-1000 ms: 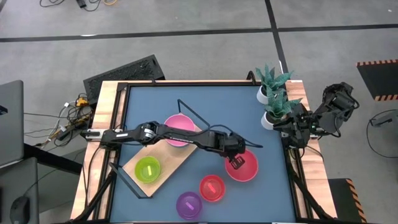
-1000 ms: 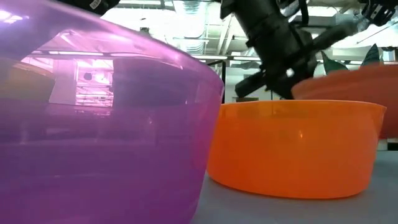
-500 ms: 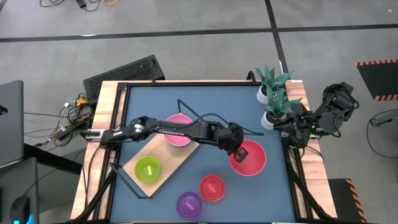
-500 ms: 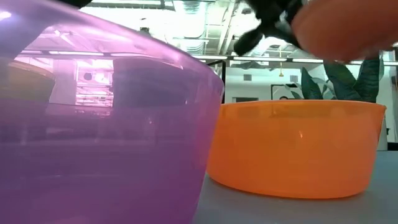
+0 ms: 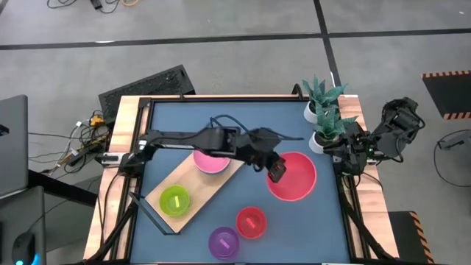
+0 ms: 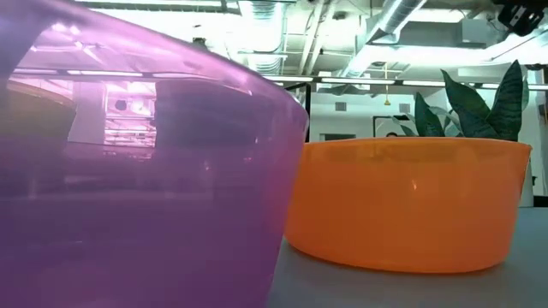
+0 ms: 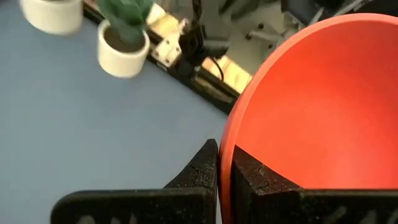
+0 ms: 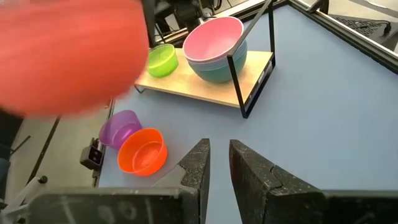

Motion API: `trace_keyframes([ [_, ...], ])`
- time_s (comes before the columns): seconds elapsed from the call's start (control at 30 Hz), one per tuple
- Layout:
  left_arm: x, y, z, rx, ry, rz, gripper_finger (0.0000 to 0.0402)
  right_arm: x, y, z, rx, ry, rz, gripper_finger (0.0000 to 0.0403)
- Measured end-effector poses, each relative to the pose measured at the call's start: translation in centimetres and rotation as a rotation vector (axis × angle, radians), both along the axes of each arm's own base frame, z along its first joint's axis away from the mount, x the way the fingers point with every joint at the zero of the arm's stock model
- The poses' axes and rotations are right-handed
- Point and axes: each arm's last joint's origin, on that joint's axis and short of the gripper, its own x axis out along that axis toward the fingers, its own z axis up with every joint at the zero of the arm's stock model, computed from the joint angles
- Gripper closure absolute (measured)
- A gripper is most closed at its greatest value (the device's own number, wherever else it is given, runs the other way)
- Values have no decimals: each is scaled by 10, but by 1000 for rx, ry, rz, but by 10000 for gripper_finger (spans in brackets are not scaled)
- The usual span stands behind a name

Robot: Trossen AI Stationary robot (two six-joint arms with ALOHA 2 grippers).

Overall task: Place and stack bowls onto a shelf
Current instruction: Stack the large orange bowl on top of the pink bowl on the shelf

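My left gripper is shut on the large red bowl, held above the table right of the shelf; the bowl also shows in the right wrist view. The wooden shelf carries a pink bowl nested in a blue one, and a lime green bowl. A small red bowl and a purple bowl rest on their bases on the table. My right gripper waits at the table's right edge, its fingers nearly together and empty. My left gripper pinches the red bowl's rim on the side toward the shelf, one finger outside the wall and one inside. The fingers come from the table's left, slanting down. The bowl is lifted clear, its opening up.
Two white plant pots stand at the far right, close to the lifted bowl. The shelf's black wire frame rises at its far end. In the low view the purple bowl and small red bowl fill the foreground.
My left gripper has risen with the red bowl and gone toward the table's far edge. The bowl has been lifted off the table and has left the low view upward. The grip has stayed shut on the rim.
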Motion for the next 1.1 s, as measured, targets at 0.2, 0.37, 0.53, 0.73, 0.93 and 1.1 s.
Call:
trace_keyframes([
  [0.2,-43,7,38,53,24,52,401,0,0,0,5,0,-3,314],
  [0.37,-86,14,55,110,160,136,401,0,-1,0,0,-7,-20,314],
  [0.53,-121,20,58,138,330,250,401,0,-1,0,4,-6,-25,314],
  [0.73,-144,25,53,222,501,321,401,-1,-3,-1,-17,-11,-64,314],
  [0.93,-144,30,51,269,524,289,401,0,-3,-1,-29,-25,-90,314],
  [1.1,-146,45,46,224,559,295,401,-1,-4,-1,-32,-24,-91,314],
])
